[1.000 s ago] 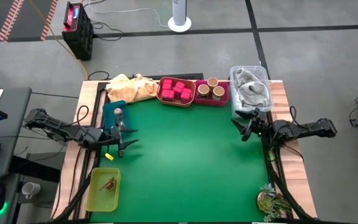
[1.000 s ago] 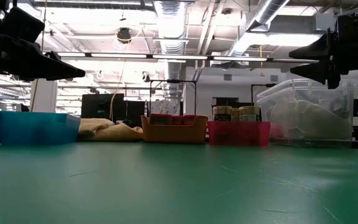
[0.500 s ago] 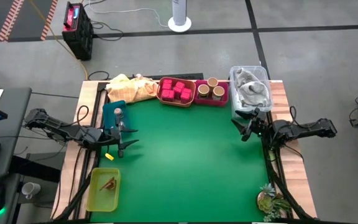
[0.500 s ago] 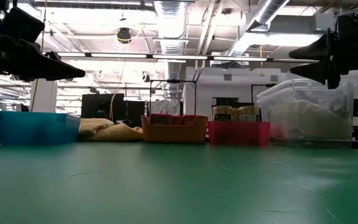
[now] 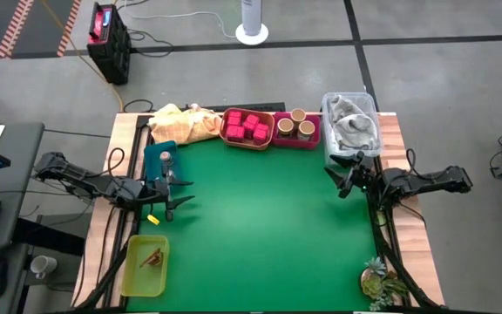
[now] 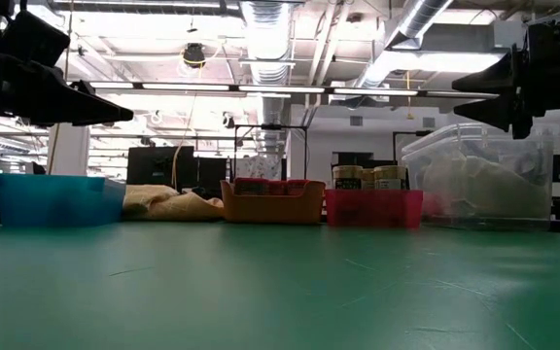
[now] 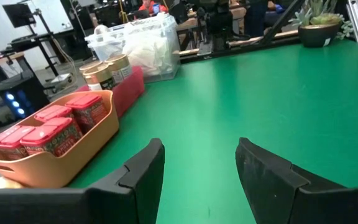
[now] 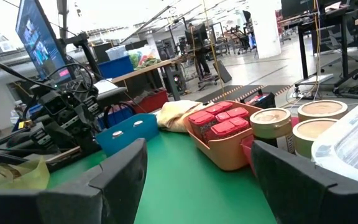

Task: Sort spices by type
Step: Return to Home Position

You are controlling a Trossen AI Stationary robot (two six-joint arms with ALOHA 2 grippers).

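Over by the orange tray (image 5: 249,146) everything looks done: the red boxes (image 5: 249,126) are packed inside it, and the wooden jars (image 5: 296,126) stand in the magenta tray (image 5: 296,143) right up against its side. On the orange tray's other side is the yellow cloth (image 5: 181,122). Just past that is the teal tray (image 5: 157,166) with a small item (image 5: 166,157) in it that's too tiny for me to call. The twiggy piece (image 5: 153,256) lies in the yellow-green tray (image 5: 144,279), well apart from the orange tray, down at my left arm's near corner.

What's changed over the last second? Honestly nothing. Both arms sit exactly where they were, so I read them as parked at home.

The left gripper (image 5: 184,193) hangs over the green mat (image 5: 260,235) past the teal tray, well away from the orange tray. Its fingers are spread with nothing between them. The right gripper (image 5: 335,180) is on the far side of the magenta tray from the orange one, also spread and empty.

My guess is the sort is basically finished. The only thing nagging me is a little yellow bit (image 5: 152,219) lying loose near the left gripper, and I can't tell what it is.
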